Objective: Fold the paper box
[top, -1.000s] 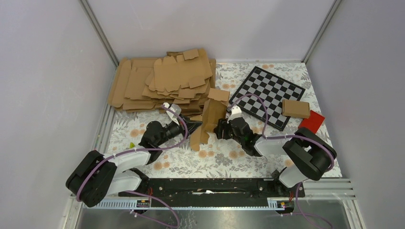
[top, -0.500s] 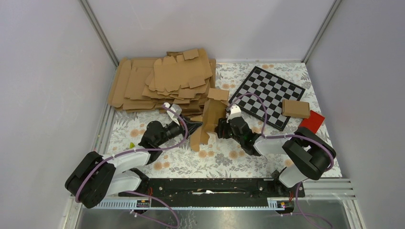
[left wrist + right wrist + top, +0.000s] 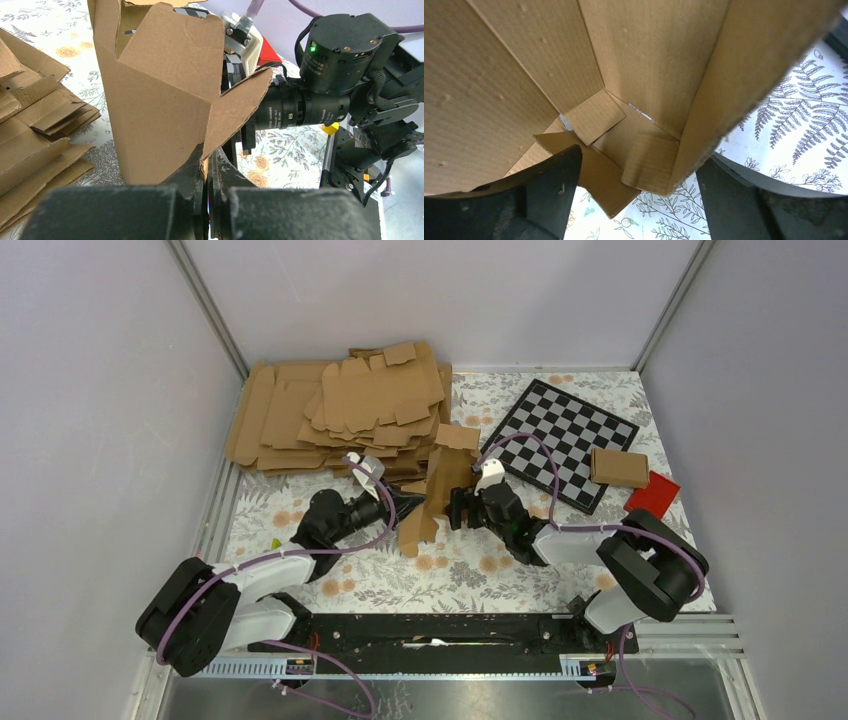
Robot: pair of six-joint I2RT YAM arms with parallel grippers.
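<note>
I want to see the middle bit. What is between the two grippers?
The paper box, half folded, stands between the left gripper and right gripper; the top view shows it.
</note>
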